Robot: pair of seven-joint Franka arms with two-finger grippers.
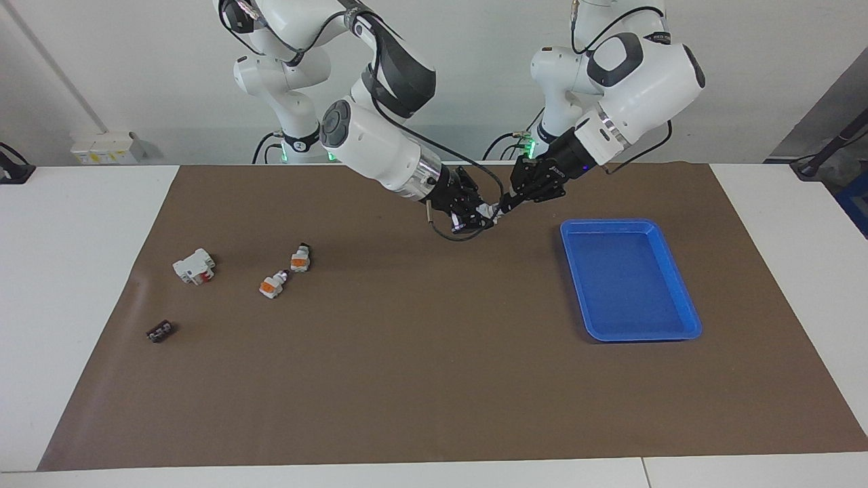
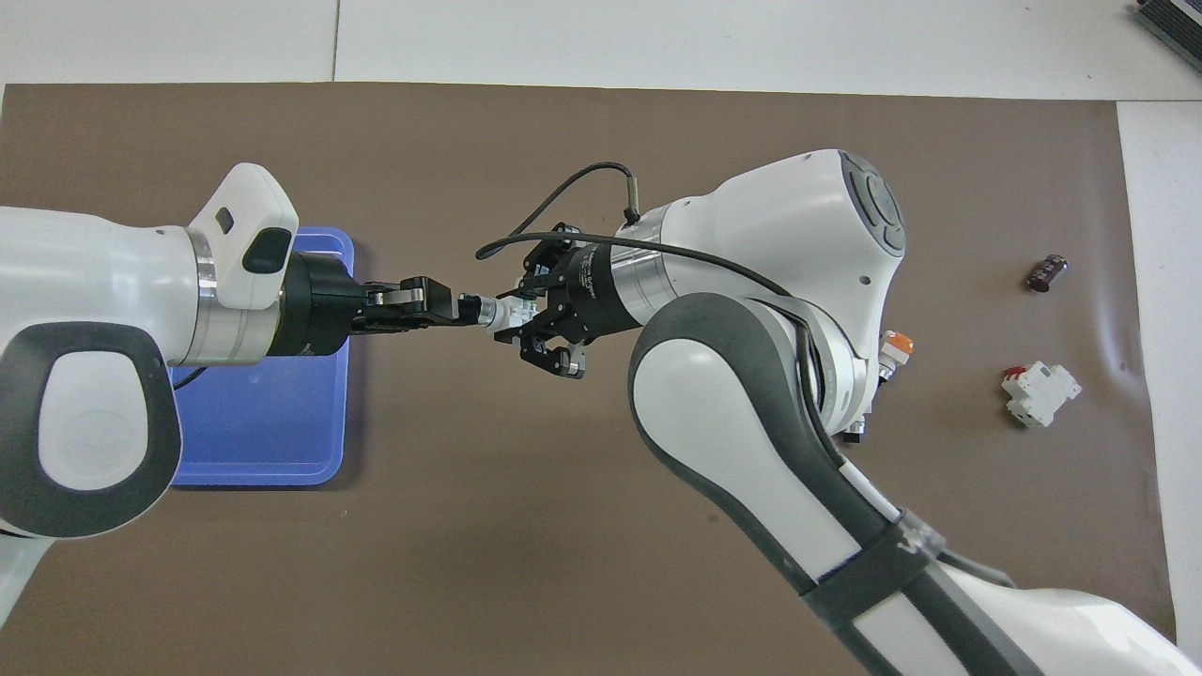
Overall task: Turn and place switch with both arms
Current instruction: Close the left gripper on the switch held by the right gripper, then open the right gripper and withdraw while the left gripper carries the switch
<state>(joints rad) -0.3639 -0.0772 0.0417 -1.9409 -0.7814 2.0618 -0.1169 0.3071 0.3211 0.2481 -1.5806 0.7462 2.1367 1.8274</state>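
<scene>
Toward the right arm's end of the brown mat [image 1: 407, 379]: a small black piece [image 1: 160, 331], a larger white block with red parts [image 1: 194, 266] and two spare switches [image 1: 283, 272], all resting apart from one another. Over the mat's middle, right gripper [image 1: 483, 215] pinching the white body of the switch [image 1: 489, 212] in mid-air, left gripper [image 1: 507, 200] meeting it tip to tip, pinched on its knob end. Toward the left arm's end, a blue tray [image 1: 678, 285] flat on the mat.
</scene>
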